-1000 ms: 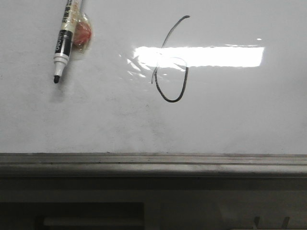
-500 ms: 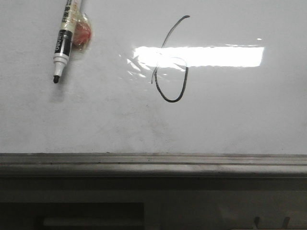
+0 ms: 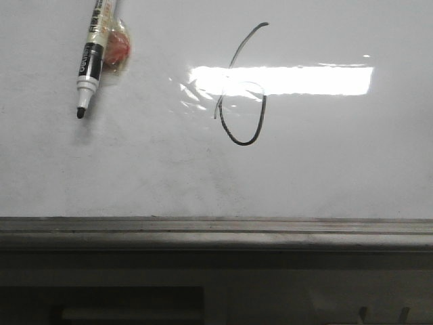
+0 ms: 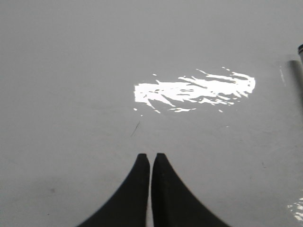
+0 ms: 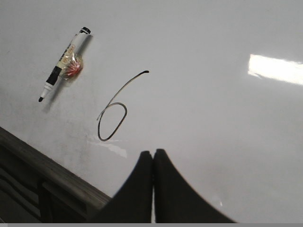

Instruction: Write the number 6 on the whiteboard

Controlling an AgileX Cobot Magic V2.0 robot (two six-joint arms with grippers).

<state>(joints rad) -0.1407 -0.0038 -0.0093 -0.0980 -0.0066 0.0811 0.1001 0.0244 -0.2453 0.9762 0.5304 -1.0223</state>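
A black hand-drawn number 6 [image 3: 241, 88] stands on the whiteboard [image 3: 325, 162], its loop partly under the bright glare; it also shows as the number 6 [image 5: 116, 111] in the right wrist view. A black-and-white marker pen [image 3: 93, 57] lies uncapped on the board to the left of the 6, with a reddish lump beside it. Neither gripper appears in the front view. My left gripper [image 4: 151, 156] hangs shut and empty over bare whiteboard [image 4: 71, 94]. My right gripper [image 5: 153, 152] is shut and empty, a little away from the 6 over the whiteboard [image 5: 213, 104].
A grey metal ledge [image 3: 216, 230] runs along the board's lower edge, with dark structure below it. The same ledge [image 5: 42, 165] shows in the right wrist view. A dark rod-like edge [image 4: 298, 75] sits at the side of the left wrist view.
The whole front view looks shifted very slightly; the 6 is unchanged.
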